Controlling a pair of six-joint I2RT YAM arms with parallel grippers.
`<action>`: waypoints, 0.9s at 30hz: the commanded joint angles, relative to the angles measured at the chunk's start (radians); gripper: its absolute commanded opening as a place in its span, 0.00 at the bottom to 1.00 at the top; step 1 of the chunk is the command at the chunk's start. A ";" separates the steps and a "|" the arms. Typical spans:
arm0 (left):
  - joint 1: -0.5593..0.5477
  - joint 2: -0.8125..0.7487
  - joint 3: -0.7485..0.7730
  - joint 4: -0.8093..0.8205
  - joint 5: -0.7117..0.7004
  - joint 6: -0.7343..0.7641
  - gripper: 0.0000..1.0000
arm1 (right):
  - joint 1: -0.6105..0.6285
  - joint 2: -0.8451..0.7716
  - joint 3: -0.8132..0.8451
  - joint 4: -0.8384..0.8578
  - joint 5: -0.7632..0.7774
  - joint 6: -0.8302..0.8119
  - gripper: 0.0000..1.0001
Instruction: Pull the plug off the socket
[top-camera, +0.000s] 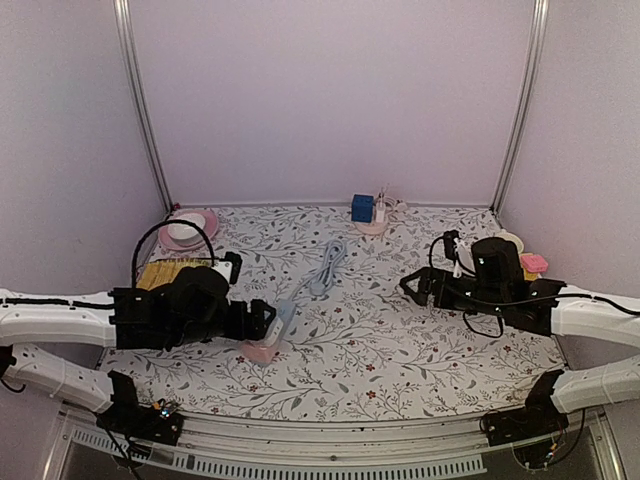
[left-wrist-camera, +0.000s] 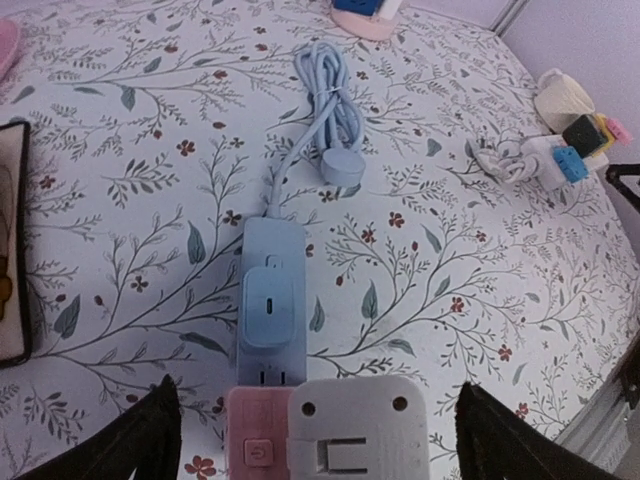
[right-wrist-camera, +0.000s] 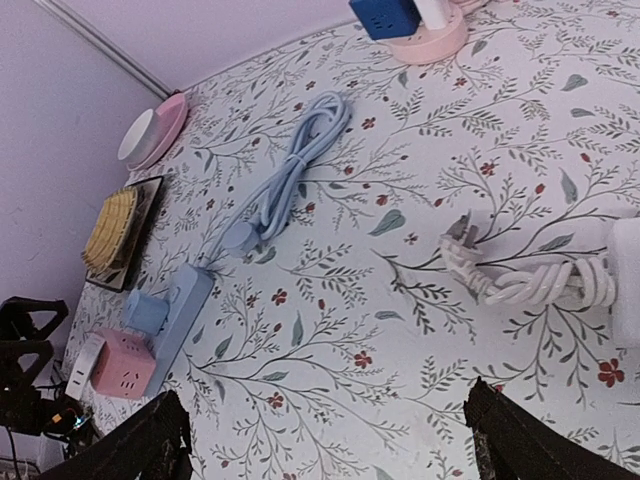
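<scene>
A light-blue power strip (left-wrist-camera: 272, 240) lies on the floral cloth, its cable coiled (left-wrist-camera: 330, 100) behind it. A blue plug (left-wrist-camera: 268, 308) sits in its top. At the strip's near end stands a pink cube socket (left-wrist-camera: 252, 440) with a white plug (left-wrist-camera: 355, 430) against its side. My left gripper (left-wrist-camera: 320, 445) is open, one finger on each side of the cube and white plug, touching neither. In the top view it (top-camera: 262, 322) hovers at the strip (top-camera: 284, 316). My right gripper (right-wrist-camera: 335, 445) is open over bare cloth, far from the strip (right-wrist-camera: 185, 300).
A white coiled cable with a plug (right-wrist-camera: 520, 280) lies near the right gripper. A pink dish with a blue cube (top-camera: 371, 215) stands at the back. A pink plate with a white bowl (top-camera: 190, 228) and a dark tray (top-camera: 170, 272) are at the left; small coloured items (top-camera: 530, 262) at the right.
</scene>
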 joint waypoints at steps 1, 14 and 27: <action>-0.048 -0.043 -0.077 -0.134 -0.139 -0.256 0.95 | 0.135 0.070 0.012 0.173 -0.045 0.123 0.99; -0.043 -0.310 -0.305 -0.107 -0.112 -0.392 0.93 | 0.441 0.657 0.403 0.382 -0.105 0.292 0.86; 0.038 -0.269 -0.332 0.042 -0.038 -0.304 0.81 | 0.500 0.879 0.517 0.519 -0.172 0.445 0.61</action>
